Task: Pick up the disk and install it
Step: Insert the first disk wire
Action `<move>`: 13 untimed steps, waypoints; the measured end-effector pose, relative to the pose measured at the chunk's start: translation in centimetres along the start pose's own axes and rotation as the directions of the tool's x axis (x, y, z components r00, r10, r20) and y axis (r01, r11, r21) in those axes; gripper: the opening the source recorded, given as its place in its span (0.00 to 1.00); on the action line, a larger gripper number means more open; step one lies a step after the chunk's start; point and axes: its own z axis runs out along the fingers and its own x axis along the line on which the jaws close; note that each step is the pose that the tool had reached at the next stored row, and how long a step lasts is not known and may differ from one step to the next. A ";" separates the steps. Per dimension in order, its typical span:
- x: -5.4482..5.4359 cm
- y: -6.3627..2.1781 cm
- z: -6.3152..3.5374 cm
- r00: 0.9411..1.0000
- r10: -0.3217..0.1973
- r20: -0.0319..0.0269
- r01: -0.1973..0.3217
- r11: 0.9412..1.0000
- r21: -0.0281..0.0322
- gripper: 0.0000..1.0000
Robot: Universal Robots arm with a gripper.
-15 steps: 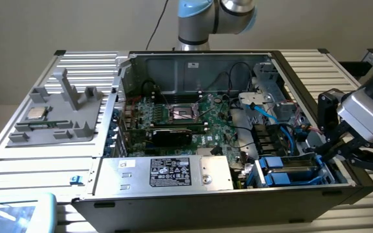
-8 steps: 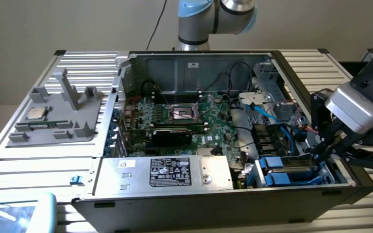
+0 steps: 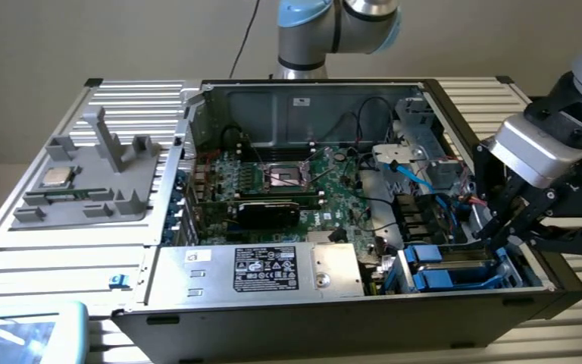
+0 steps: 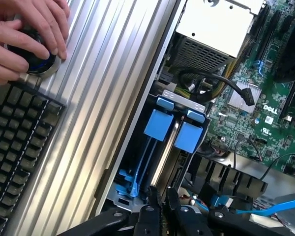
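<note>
Gripper (image 4: 161, 197) narrowed, pinching the disk (image 4: 160, 124) by its end; disk stands edgewise inside the open case (image 3: 301, 337)

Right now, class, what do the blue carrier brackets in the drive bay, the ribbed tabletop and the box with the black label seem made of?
Blue carrier brackets: likely moulded plastic, uniform colour, soft sheen.
Ribbed tabletop: probably aluminium, silvery with bright streaks along the grooves.
Box with the black label: apparently bare sheet metal, dull grey, flat faces.
</note>
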 end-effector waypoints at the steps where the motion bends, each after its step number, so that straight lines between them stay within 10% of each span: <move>1: -0.2 -0.04 0.00 1.000 0.000 -0.006 0.000 1.000 -0.002 0.16; 13: -1.4 -0.13 0.02 0.999 -0.001 -0.034 0.000 1.000 -0.012 0.16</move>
